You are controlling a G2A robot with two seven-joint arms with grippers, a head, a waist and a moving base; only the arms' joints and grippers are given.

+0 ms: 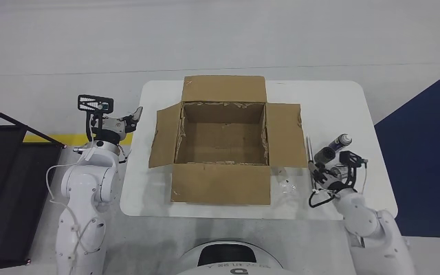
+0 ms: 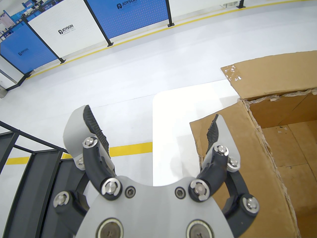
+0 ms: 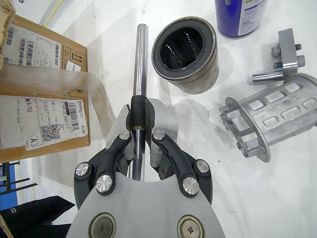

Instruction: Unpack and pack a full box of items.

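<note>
Right pincer (image 3: 140,115) clamped on rod (image 3: 141,58) by the counter's (image 1: 330,96) right edge, left pincer (image 2: 151,115) apart; I'd lower it, clear of the bearing (image 3: 185,55), then lay it flat on the counter beside the box (image 1: 223,141) and let go.

The spray can (image 3: 241,6) is cropped, and the jaws hide part of the rod (image 3: 141,58)

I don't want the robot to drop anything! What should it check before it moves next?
1. Right claw shut tight on rod: ok.
2. Rod apart from bearing: ok, a gap shows between them.
3. Rod lifted off table: cannot tell.
4. Box flaps open: ok.
5. Left claw open and outside the box: ok.
</note>
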